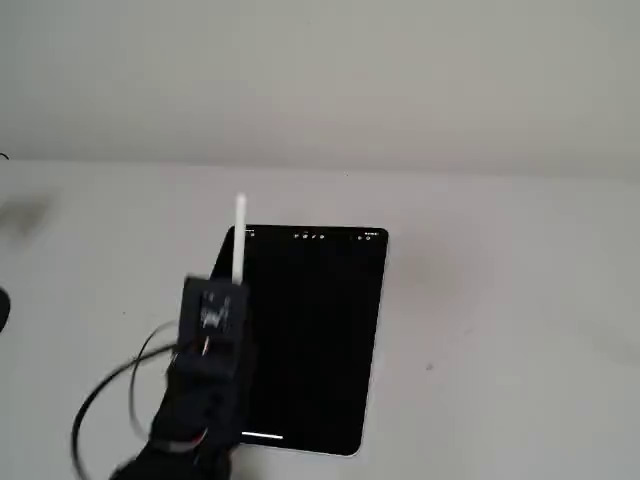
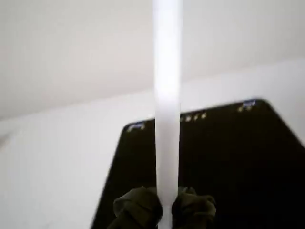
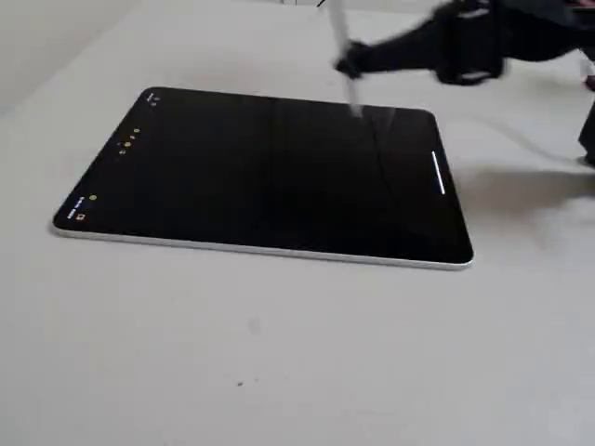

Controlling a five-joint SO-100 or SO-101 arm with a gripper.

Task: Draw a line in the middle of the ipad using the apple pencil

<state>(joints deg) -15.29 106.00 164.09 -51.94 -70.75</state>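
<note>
While too blurred to read, small icons [image 3: 128, 142] on the ipad [image 3: 270, 177]; fingers [image 2: 138, 206] pinching the apple pencil [image 2: 167, 95].

Arm [image 1: 195, 400] raised, blurred; fingers [image 2: 138, 207] clamped, grasping.

The iPad [image 1: 310, 340] lies flat mid-desk [image 1: 520, 330]; the Apple Pencil [image 1: 240, 240] stands over its left edge in a fixed view.

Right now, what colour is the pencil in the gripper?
White; the pencil shows best in the wrist view, clamped in the gripper.
</note>
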